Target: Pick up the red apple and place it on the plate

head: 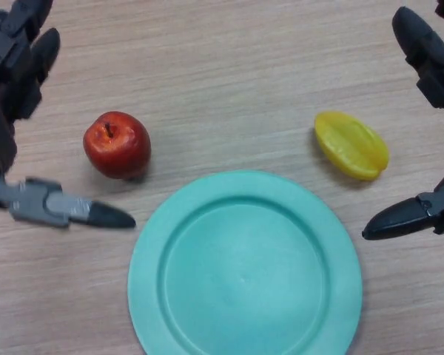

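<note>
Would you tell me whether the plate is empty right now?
Empty: the green plate shows only bare surface; the red apple sits on the table beside it.

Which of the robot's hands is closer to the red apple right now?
Left. The left robot hand sits open right beside the red apple, its thumb reaching just below it. The right robot hand is across the table, past the yellow fruit.

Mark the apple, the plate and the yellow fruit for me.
red apple [117, 145]: head view, middle of its red skin, below the stem.
plate [154, 251]: head view, left part of its bare teal rim.
yellow fruit [351, 145]: head view, middle of its ridged top face.
</note>
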Controlling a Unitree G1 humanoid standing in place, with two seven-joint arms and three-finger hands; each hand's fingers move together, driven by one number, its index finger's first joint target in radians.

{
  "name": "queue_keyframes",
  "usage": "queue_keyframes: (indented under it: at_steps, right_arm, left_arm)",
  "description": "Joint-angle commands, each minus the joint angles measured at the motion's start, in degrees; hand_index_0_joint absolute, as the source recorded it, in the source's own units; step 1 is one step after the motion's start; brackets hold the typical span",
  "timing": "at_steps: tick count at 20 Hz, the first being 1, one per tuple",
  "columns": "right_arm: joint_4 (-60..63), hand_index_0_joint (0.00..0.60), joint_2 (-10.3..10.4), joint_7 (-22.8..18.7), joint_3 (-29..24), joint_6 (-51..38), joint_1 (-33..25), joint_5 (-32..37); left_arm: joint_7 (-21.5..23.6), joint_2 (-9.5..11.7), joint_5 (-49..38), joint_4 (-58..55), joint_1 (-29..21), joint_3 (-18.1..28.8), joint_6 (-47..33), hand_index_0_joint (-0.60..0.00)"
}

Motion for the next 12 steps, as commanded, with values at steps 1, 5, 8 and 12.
queue_keyframes:
  at_steps: [1,5,8,12]
  right_arm:
    - [-3.3,0.000,-1.6,0.2,-4.8,-5.5,-1.2,-0.3]
    - [-3.5,0.000,-1.7,1.3,-5.2,-5.6,0.2,-0.7]
    - [-3.6,0.000,-2.0,2.1,-5.9,-5.0,1.1,-1.5]
    - [-3.9,0.000,-1.8,3.3,-6.2,-4.2,1.7,-3.7]
  left_arm:
    - [3.8,3.3,3.3,5.4,-6.0,0.0,-12.2,0.000]
    - [6.8,2.6,9.5,19.8,-10.0,-4.0,-20.4,0.000]
    - [8.4,1.3,13.2,28.3,-11.3,-5.8,-25.5,0.000]
    - [12.4,0.5,17.1,41.3,-13.9,-7.9,-32.2,0.000]
